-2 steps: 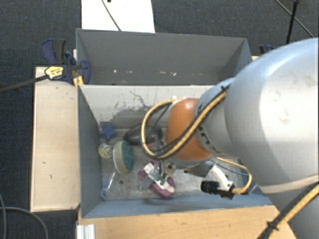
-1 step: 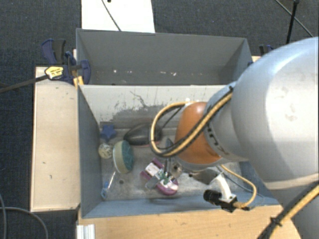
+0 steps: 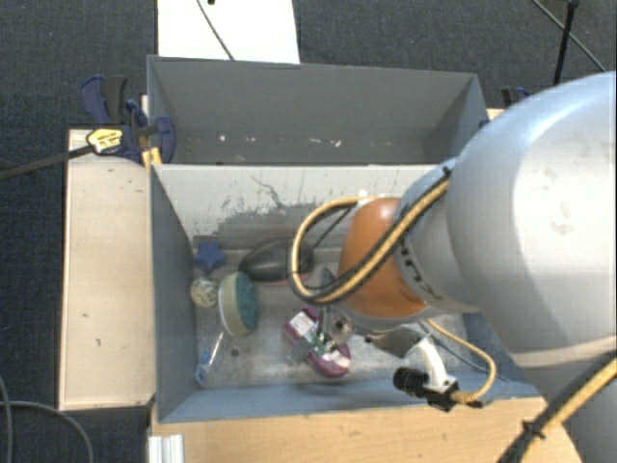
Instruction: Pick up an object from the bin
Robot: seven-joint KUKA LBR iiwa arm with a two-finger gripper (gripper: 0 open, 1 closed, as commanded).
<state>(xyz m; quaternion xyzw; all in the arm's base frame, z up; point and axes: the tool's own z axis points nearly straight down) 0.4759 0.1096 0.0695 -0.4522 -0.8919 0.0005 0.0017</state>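
the grey metal bin point(image 3: 174, 297) holds on its scuffed floor a small blue piece point(image 3: 208, 255), a dark oval thing point(image 3: 264, 259), a teal-faced disc point(image 3: 238, 303), a pale ball point(image 3: 202, 292), a thin blue stick point(image 3: 205, 365) and a purple-and-white thing point(image 3: 326, 357).

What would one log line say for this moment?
gripper: down at purple-and-white plastic piece | where: front middle of grey metal bin | nearest other: teal round disc

Low arm point(image 3: 549, 230), hand point(image 3: 328, 336) seemingly pointing down.
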